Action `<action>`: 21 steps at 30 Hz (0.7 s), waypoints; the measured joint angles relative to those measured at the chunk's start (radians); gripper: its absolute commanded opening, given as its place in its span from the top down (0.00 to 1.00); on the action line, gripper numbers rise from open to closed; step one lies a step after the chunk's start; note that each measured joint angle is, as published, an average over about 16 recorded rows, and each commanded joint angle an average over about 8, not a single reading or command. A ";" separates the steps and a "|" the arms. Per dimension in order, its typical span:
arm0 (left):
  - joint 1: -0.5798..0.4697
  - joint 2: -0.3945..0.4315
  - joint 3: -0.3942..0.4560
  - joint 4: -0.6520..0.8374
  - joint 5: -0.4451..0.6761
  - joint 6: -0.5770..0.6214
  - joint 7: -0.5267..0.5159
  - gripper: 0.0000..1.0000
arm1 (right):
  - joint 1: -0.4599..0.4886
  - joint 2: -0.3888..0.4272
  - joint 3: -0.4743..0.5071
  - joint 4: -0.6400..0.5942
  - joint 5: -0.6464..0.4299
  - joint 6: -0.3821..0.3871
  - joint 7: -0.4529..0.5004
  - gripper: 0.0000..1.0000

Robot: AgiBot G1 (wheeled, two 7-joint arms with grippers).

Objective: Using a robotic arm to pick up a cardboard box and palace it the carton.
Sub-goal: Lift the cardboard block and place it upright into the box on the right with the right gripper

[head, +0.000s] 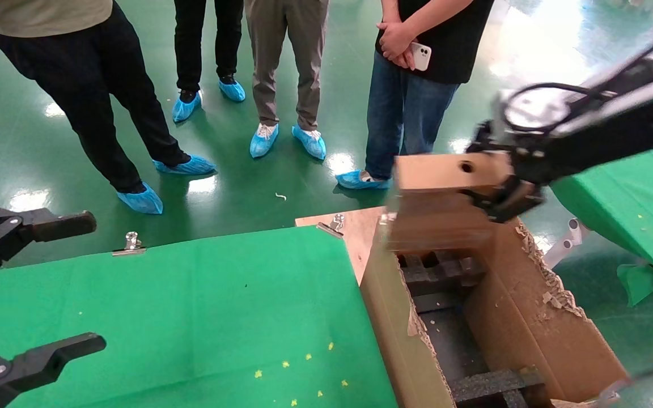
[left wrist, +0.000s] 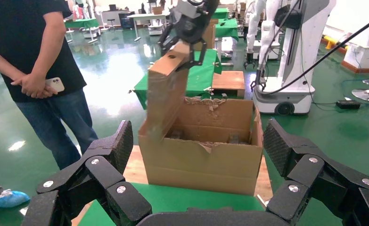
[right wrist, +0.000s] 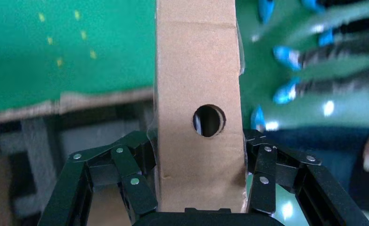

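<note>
Glossy green floor [head: 66,136] with bright light reflections. Four people standing, blue shoe covers [head: 263,140]. Green-covered tables [left wrist: 227,28] and white robot base [left wrist: 286,96] farther back in hall.

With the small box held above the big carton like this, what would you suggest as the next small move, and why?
Probably lower it straight down. The right gripper has its jaws clamped on the cardboard box, which hangs above the far end of the carton, its lower end near the opening with black foam inserts visible. The left gripper sits open over the green table.
</note>
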 measured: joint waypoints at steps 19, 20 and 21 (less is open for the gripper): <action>0.000 0.000 0.000 0.000 0.000 0.000 0.000 0.00 | -0.017 0.190 -0.106 0.032 0.026 0.028 0.040 1.00; 0.000 0.000 0.000 0.000 0.000 0.000 0.000 0.00 | -0.019 0.191 -0.107 0.032 0.029 0.029 0.039 1.00; 0.000 0.000 0.000 0.000 0.000 0.000 0.000 0.00 | -0.021 0.192 -0.107 0.032 0.032 0.030 0.039 1.00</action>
